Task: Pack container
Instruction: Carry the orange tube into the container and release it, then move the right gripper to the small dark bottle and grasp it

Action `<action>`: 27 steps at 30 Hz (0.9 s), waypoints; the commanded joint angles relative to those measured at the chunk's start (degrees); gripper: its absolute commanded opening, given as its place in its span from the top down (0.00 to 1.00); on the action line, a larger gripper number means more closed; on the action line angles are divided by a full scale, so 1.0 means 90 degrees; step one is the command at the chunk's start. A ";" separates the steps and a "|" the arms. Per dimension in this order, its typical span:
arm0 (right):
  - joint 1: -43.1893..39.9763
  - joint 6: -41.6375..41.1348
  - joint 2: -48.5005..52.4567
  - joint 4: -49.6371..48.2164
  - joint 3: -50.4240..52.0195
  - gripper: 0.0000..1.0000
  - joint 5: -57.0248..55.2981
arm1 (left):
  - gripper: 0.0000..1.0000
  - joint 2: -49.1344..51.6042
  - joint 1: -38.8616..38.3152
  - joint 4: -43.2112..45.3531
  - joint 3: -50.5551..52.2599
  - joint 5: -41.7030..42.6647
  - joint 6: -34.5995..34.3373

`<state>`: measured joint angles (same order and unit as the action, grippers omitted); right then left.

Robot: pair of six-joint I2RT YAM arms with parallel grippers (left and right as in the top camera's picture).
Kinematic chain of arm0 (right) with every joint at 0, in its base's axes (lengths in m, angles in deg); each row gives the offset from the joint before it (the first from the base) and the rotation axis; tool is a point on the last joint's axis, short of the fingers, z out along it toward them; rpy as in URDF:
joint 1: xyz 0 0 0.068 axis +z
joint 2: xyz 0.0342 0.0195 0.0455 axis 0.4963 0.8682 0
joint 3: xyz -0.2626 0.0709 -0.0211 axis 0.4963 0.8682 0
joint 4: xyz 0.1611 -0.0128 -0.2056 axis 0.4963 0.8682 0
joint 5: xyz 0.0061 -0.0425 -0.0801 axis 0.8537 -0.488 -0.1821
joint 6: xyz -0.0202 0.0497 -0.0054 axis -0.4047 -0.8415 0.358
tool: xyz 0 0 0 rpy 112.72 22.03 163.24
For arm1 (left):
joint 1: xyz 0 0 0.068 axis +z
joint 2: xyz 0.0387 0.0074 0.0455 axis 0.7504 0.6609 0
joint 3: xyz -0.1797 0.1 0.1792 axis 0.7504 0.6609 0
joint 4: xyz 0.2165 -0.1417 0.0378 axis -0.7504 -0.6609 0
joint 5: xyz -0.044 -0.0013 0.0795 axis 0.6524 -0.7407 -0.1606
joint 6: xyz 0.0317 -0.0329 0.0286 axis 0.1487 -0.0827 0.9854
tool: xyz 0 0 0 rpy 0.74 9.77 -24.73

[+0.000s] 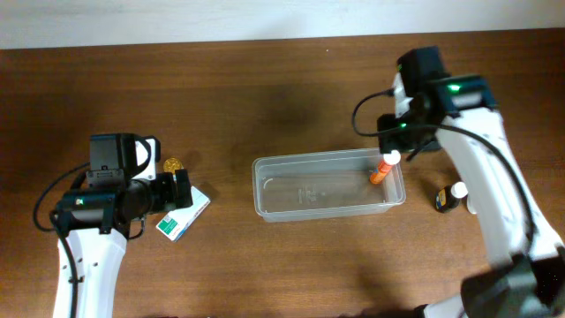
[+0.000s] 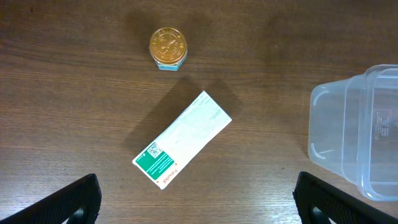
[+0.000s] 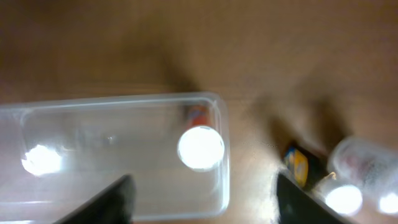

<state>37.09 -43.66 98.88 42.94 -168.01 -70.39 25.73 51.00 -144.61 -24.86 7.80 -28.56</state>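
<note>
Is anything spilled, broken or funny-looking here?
Nothing looks spilled or broken. The white-and-green box lies at a slant on the table, outside the container, which holds only an orange bottle.

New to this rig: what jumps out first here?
The clear container sits mid-table with an orange bottle in its right end, just below the open right gripper. Left of it, a white-and-green box and a gold-lidded jar lie by the open left gripper.
</note>
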 commanded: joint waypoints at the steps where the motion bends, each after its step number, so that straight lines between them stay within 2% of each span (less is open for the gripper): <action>1: -0.0520 -0.0474 -0.0690 0.0100 -0.0364 0.26 -0.0440 | 0.01 0.0002 -0.0010 0.0010 -0.0117 0.0070 0.0078; 4: -0.1064 -0.0466 -0.0709 0.0325 -0.0330 0.21 -0.0238 | 0.00 0.0002 -0.0007 0.0010 -0.0117 0.0070 0.0080; 9: -0.1843 -0.0396 -0.0515 0.0440 0.0374 0.21 -0.0010 | 0.00 0.0002 -0.0007 0.0010 -0.0117 0.0070 0.0078; 17: -0.2314 -0.0301 -0.0277 -0.0466 0.2110 0.21 0.0002 | 0.00 0.0002 -0.0010 0.0005 -0.0117 0.0073 0.0080; 27: -0.2737 -0.0274 -0.0017 -0.1389 0.2970 0.20 -0.0024 | 0.00 0.0002 -0.0007 0.0007 -0.0117 0.0070 0.0078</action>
<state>13.46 -46.48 98.16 30.98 -141.96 -70.56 25.73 51.00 -144.61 -24.88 7.80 -28.56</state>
